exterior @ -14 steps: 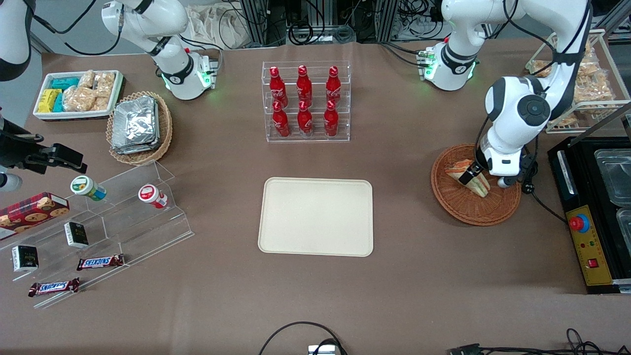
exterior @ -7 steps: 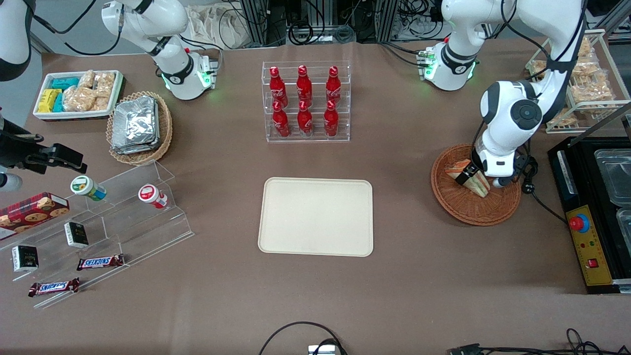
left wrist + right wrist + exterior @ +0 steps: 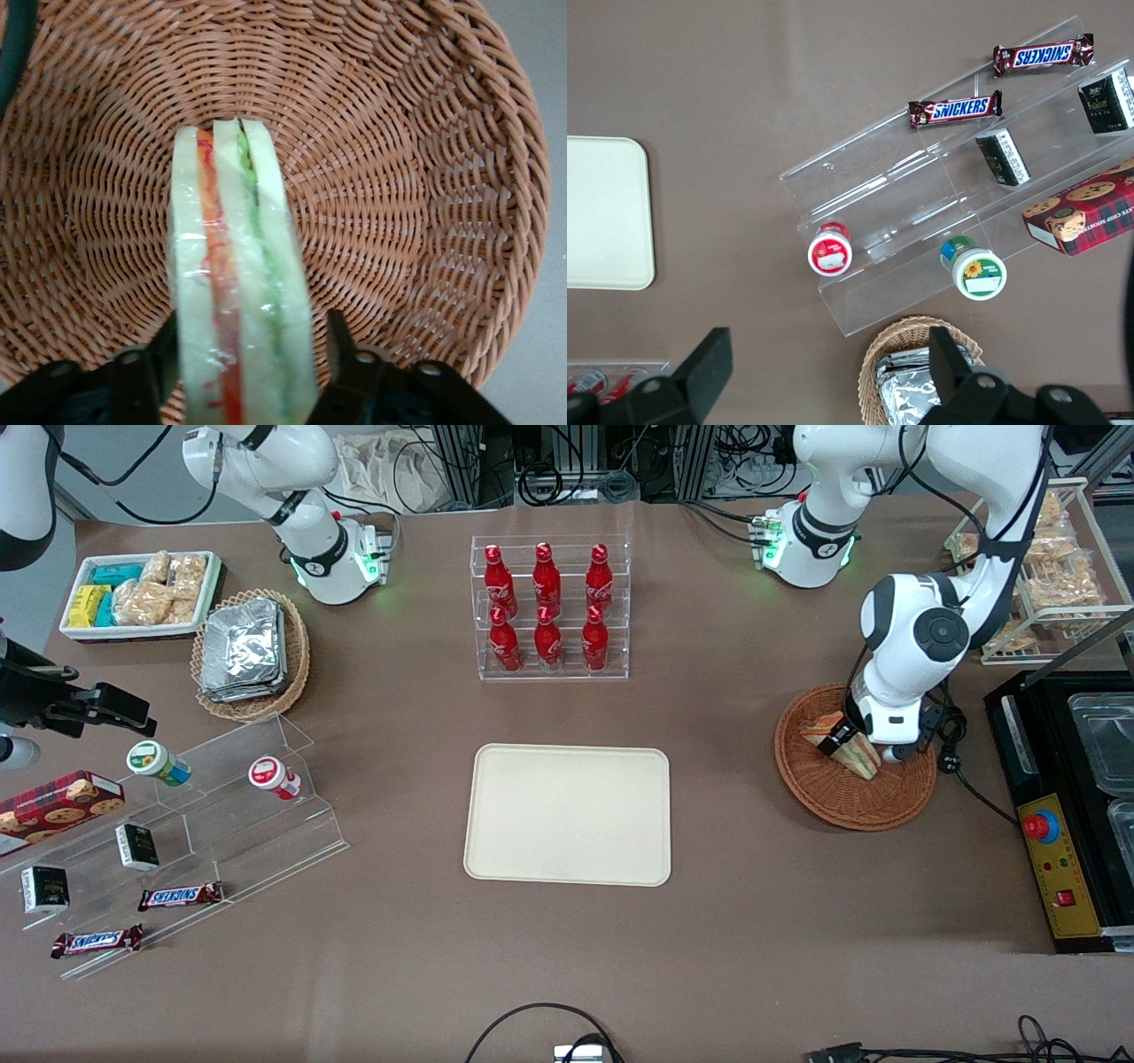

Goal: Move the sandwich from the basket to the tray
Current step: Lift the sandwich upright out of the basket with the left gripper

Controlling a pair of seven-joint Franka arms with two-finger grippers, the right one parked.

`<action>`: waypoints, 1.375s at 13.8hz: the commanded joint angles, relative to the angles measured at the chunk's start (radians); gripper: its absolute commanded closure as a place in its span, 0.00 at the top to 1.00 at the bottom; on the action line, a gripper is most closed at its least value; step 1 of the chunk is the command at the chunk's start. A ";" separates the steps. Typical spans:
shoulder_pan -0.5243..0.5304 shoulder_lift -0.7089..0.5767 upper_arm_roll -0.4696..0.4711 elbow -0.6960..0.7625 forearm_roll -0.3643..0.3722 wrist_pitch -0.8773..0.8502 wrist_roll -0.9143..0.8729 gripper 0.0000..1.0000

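Observation:
The sandwich (image 3: 858, 756), a white bread wedge with orange and green layers, stands on edge in the reddish-brown wicker basket (image 3: 833, 802) toward the working arm's end of the table. My left gripper (image 3: 846, 742) is down in the basket and straddles the sandwich. In the left wrist view the sandwich (image 3: 239, 292) stands between the two black fingers (image 3: 339, 347) of the gripper (image 3: 251, 354). One finger lies against the bread and a narrow gap shows at the other. The basket weave (image 3: 399, 177) fills that view. The cream tray (image 3: 567, 815) lies empty at mid-table.
A clear rack of red bottles (image 3: 549, 607) stands farther from the front camera than the tray. A black appliance with a red button (image 3: 1059, 815) lies beside the basket. A white wire rack of bagged snacks (image 3: 1054, 576) stands above it in the view. The tray's corner (image 3: 607, 212) shows in the right wrist view.
The left arm's elbow and wrist have shifted slightly toward the tray's side. The gripper stays at the sandwich, which still rests in the basket.

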 commanded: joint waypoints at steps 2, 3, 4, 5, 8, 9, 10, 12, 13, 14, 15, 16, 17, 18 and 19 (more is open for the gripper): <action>0.002 0.000 0.002 -0.018 0.017 0.037 -0.018 0.00; 0.003 0.000 0.004 -0.017 0.017 0.035 -0.015 0.00; 0.005 -0.005 0.004 -0.015 0.017 0.029 -0.010 0.00; 0.005 -0.012 0.005 -0.011 0.017 0.020 -0.007 0.00; 0.003 -0.096 0.004 0.006 0.017 -0.111 0.094 0.00; 0.003 -0.145 0.004 0.008 0.017 -0.162 0.166 0.00; 0.002 -0.173 0.004 0.020 0.017 -0.199 0.218 0.00; -0.006 -0.212 0.001 0.060 0.017 -0.271 0.293 0.00; -0.007 -0.227 -0.002 0.084 0.023 -0.309 0.350 0.00; -0.009 -0.241 -0.013 0.116 0.023 -0.355 0.426 0.00; -0.009 -0.244 -0.024 0.158 0.024 -0.406 0.508 0.00; -0.009 -0.241 -0.030 0.201 0.023 -0.454 0.590 0.00; -0.009 -0.238 -0.053 0.231 0.023 -0.480 0.629 0.00; -0.009 -0.235 -0.085 0.254 0.023 -0.497 0.643 0.00; -0.009 -0.232 -0.106 0.273 0.021 -0.500 0.643 0.00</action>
